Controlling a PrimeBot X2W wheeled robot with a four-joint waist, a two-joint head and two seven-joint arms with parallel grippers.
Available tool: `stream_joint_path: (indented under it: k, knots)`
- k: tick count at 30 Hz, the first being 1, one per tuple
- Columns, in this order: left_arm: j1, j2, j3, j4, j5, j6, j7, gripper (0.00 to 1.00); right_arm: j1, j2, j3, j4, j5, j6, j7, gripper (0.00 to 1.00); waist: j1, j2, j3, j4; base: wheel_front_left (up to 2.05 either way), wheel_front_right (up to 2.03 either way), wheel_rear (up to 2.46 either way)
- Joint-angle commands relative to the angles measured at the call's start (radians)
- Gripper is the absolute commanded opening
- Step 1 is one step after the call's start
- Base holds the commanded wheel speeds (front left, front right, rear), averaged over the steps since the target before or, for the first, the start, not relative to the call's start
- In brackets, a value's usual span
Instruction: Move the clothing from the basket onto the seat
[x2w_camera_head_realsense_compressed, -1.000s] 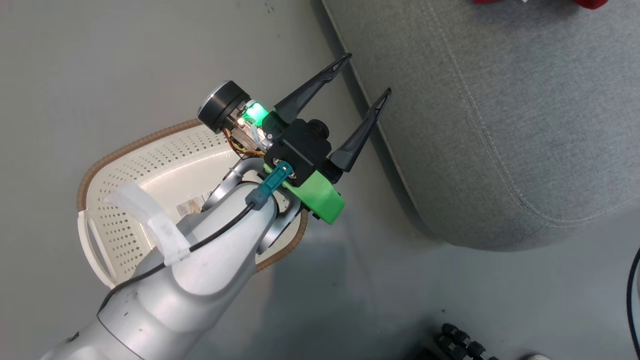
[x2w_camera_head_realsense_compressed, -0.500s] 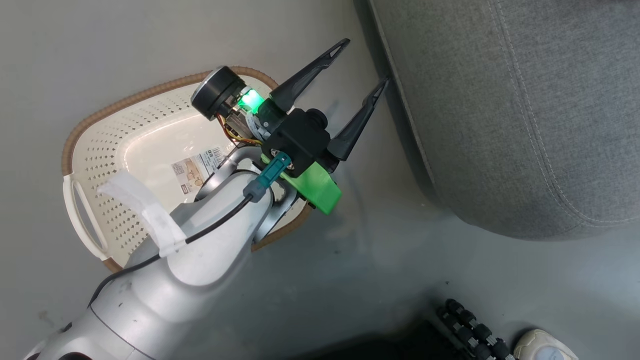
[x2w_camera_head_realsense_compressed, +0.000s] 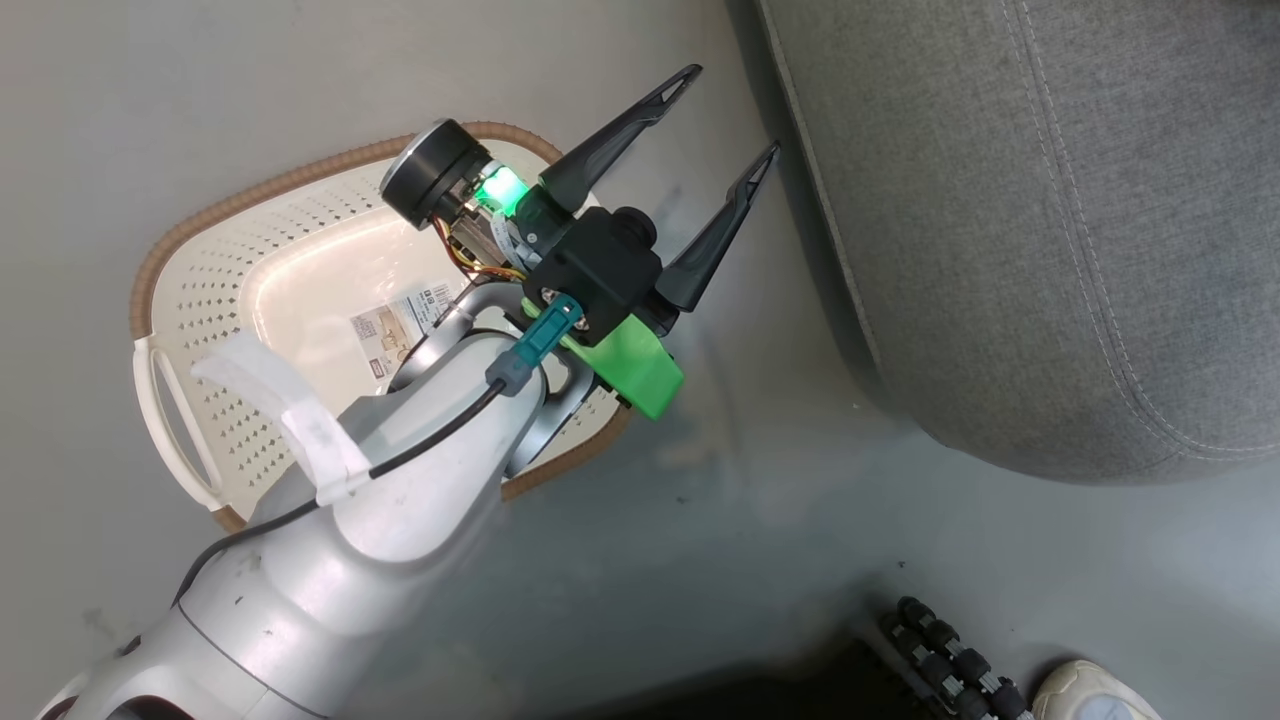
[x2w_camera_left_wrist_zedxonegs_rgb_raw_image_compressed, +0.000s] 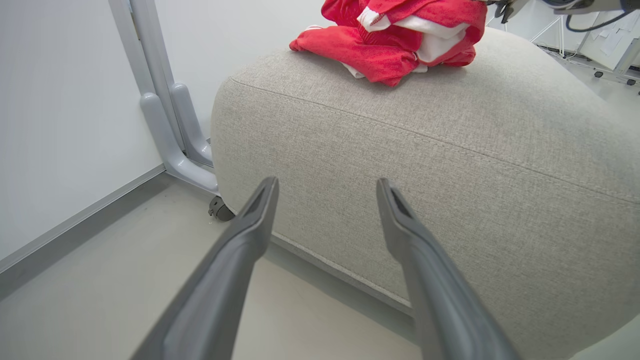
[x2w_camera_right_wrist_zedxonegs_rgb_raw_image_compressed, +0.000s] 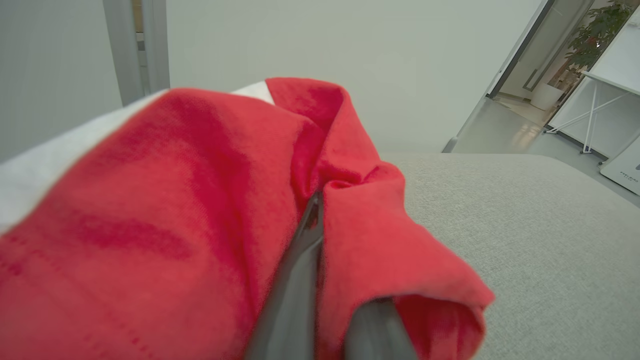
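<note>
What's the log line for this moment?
left gripper: open, empty, pointing at seat | right gripper: shut on clothing atop seat | basket: no clothing seen inside

You've got red clothing (x2w_camera_left_wrist_zedxonegs_rgb_raw_image_compressed: 395, 45) with white trim bands. Seat (x2w_camera_head_realsense_compressed: 1000, 250) reads mid-grey woven with a lighter stitched seam on your head view, and more beige-grey on the left wrist view. Basket (x2w_camera_head_realsense_compressed: 210, 300) is cream-white with a regular hole pattern and a brown woven-look rim (x2w_camera_head_realsense_compressed: 300, 178). Label sticker (x2w_camera_head_realsense_compressed: 395, 328) is white and tan with black print. Left gripper (x2w_camera_head_realsense_compressed: 731, 110) has black fingers, a bright green mount (x2w_camera_head_realsense_compressed: 630, 365) and a teal connector (x2w_camera_head_realsense_compressed: 545, 345). Floor (x2w_camera_head_realsense_compressed: 150, 80) is plain pale grey.
</note>
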Motion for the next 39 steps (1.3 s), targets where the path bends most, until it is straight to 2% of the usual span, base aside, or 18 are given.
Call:
stream_joint_path:
  k: [1, 2, 3, 4, 11, 18, 27, 39]
  knots:
    - [-0.012, 0.008, 0.004, 0.004, -0.010, 0.005, -0.007, 1.00, 0.015, -0.004, -0.002, 0.008, -0.001, -0.001, 0.000, 0.00, -0.0001, -0.0001, -0.007, 0.002, 0.00, 0.00, 0.00]
    - [-0.008, 0.009, 0.005, 0.004, -0.013, 0.007, -0.008, 1.00, 0.017, -0.002, -0.004, 0.007, -0.002, -0.001, 0.000, 0.00, -0.0001, -0.0001, -0.012, 0.002, 0.00, 0.00, 0.00]
    - [-0.004, 0.008, 0.005, 0.005, -0.015, 0.008, -0.007, 1.00, 0.021, 0.000, -0.008, 0.000, -0.003, -0.001, 0.000, 0.85, -0.0001, -0.0001, -0.017, 0.002, 0.00, 0.00, 0.00]
    - [0.001, 0.008, 0.005, 0.006, -0.015, 0.009, -0.008, 1.00, 0.031, 0.005, -0.008, -0.006, -0.004, -0.001, 0.000, 1.00, -0.0001, -0.0001, -0.026, 0.002, 0.00, 0.00, 0.00]
    - [0.041, 0.001, 0.021, 0.013, -0.030, 0.022, -0.016, 1.00, 0.125, 0.038, -0.012, -0.070, -0.015, -0.001, 0.000, 1.00, -0.0001, -0.0001, -0.114, -0.001, 0.00, 0.00, 0.00]
    - [0.124, 0.011, 0.089, -0.004, -0.063, 0.044, -0.016, 1.00, 0.314, 0.064, -0.007, -0.147, -0.001, -0.001, 0.000, 1.00, -0.0001, -0.0001, -0.245, -0.003, 0.00, 0.00, 0.00]
    - [0.277, 0.023, 0.229, -0.040, -0.081, 0.069, -0.015, 1.00, 0.513, 0.088, 0.054, -0.257, 0.031, -0.001, 0.000, 1.00, -0.0001, -0.0001, -0.388, 0.026, 0.00, 0.00, 0.00]
    - [0.489, 0.014, 0.464, -0.086, -0.059, 0.079, -0.015, 1.00, 0.693, 0.157, 0.191, -0.390, 0.076, -0.001, 0.000, 1.00, -0.0001, -0.0001, -0.530, 0.131, 0.00, 0.00, 0.00]
